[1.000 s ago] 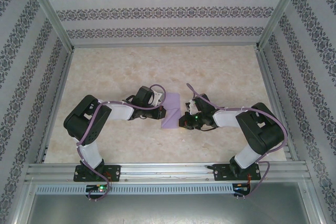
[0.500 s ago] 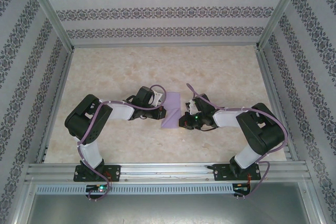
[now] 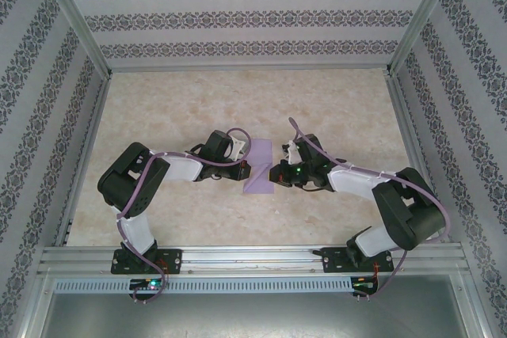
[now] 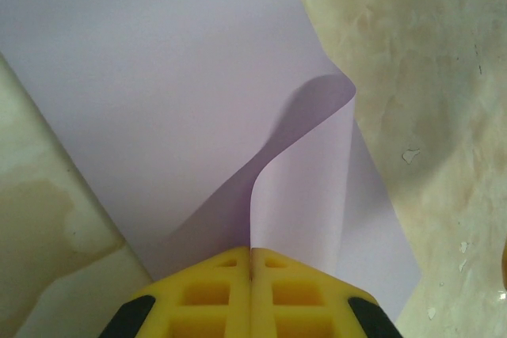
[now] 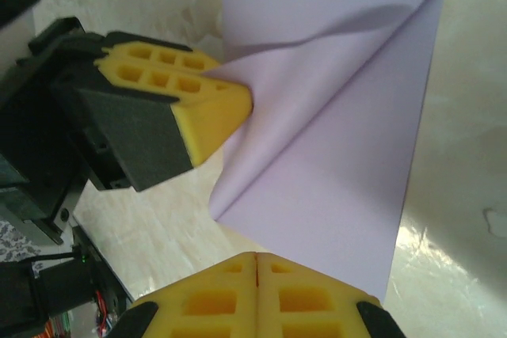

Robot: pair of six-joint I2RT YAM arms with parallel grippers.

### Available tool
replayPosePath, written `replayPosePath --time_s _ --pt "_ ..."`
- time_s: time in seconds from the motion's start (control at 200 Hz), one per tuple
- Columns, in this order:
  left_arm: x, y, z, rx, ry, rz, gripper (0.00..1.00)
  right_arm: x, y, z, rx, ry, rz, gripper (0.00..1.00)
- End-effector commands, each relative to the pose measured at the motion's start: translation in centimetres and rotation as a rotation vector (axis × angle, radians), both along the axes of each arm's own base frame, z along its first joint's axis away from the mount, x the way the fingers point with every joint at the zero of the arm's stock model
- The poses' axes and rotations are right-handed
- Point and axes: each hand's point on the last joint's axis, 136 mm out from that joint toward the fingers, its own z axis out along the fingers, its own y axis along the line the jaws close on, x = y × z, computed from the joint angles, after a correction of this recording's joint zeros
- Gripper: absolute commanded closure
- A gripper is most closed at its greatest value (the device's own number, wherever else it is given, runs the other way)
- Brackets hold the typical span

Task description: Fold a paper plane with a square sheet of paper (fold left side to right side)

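Partly, square sheet of paper (image 4: 158,77) corner hidden inside left jaws.

I see my right gripper (image 5: 257,268) pressed closed just beside the square sheet of paper (image 5: 348,164); the left gripper (image 5: 231,99) pinches its raised fold.

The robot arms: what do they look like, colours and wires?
The left arm and right arm each have bulky black joint blocks, white links and a looping purple cable. The left gripper and right gripper carry yellow wedge fingers with square hollows, on black mounts. A green light glows on the right wrist.
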Motion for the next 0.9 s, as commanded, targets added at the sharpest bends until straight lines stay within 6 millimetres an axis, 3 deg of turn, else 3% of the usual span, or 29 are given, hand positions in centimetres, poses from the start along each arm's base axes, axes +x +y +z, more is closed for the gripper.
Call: replayPosePath --time_s 0.0,0.14,0.305,0.56,0.894 --pt "-0.5 1.0 -1.2 0.035 0.005 0.003 0.97 2.8 0.4 1.3 0.003 -0.059 -0.042 1.0" --pt "-0.6 1.1 -1.2 0.035 0.003 0.006 0.97 4.6 1.2 1.4 -0.007 -0.08 -0.052 1.0" --pt "-0.6 1.1 -1.4 0.037 0.006 0.01 0.97 5.6 2.0 0.1 -0.038 -0.066 -0.046 1.0" --pt "-0.6 1.6 -1.8 0.072 0.012 0.021 0.97 5.2 3.4 -1.8 -0.057 -0.03 -0.008 1.0" --pt "-0.6 2.2 -2.3 0.113 0.02 0.041 0.98 4.9 3.1 -3.9 -0.096 -0.003 -0.011 1.0"
